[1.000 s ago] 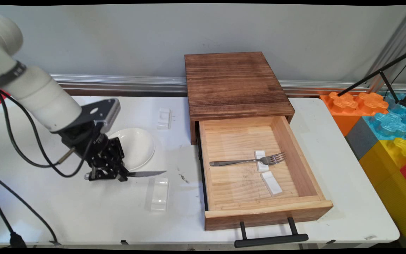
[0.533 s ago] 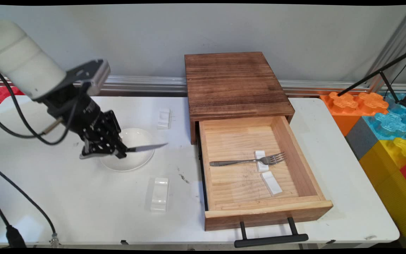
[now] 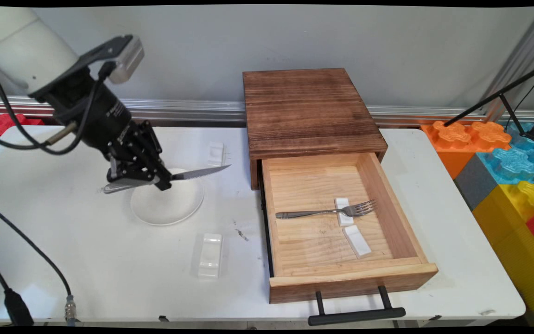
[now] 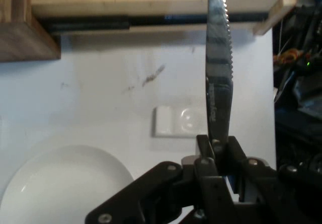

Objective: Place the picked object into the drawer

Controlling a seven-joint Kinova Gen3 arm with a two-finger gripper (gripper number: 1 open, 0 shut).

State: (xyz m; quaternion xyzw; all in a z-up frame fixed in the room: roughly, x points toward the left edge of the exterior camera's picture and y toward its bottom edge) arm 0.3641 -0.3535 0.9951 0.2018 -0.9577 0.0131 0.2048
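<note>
Above the table's left half, the gripper (image 3: 149, 178) hangs in the air with its two fingers closed on a serrated knife (image 3: 193, 173). The handle sticks out toward 9 o'clock from the fingers and the blade runs toward 3 o'clock, tilted slightly upward, its tip near the cabinet's lower left corner but apart from it. In the hand view the gripper (image 4: 217, 148) pinches the knife (image 4: 218, 68) near where blade meets handle, and the blade reaches up the picture, serrated edge to the right.

Behind the spot under the gripper sits a white plate (image 3: 167, 204) on the white table (image 3: 86, 260); the knife is clear of it, lifted above. At 5 o'clock of the plate lies a white rest (image 3: 210, 255), flat on the table with bare surface around it. Another small white rest (image 3: 215, 155) lies at 12 o'clock of the blade, near the table's far edge; it appears to sit just behind the blade, though the gap between them is hard to judge.

To the right stands a dark wooden cabinet (image 3: 308, 111) with its light wooden drawer (image 3: 415, 222) pulled fully open toward the near edge, black handle (image 3: 356, 316) overhanging the table's front. Inside, a fork (image 3: 327, 212) lies across one white holder (image 3: 343, 211), tines toward 3 o'clock; a second holder (image 3: 357, 241) lies just beside it at 5 o'clock. Between plate and drawer the table shows a few dark smudges.
</note>
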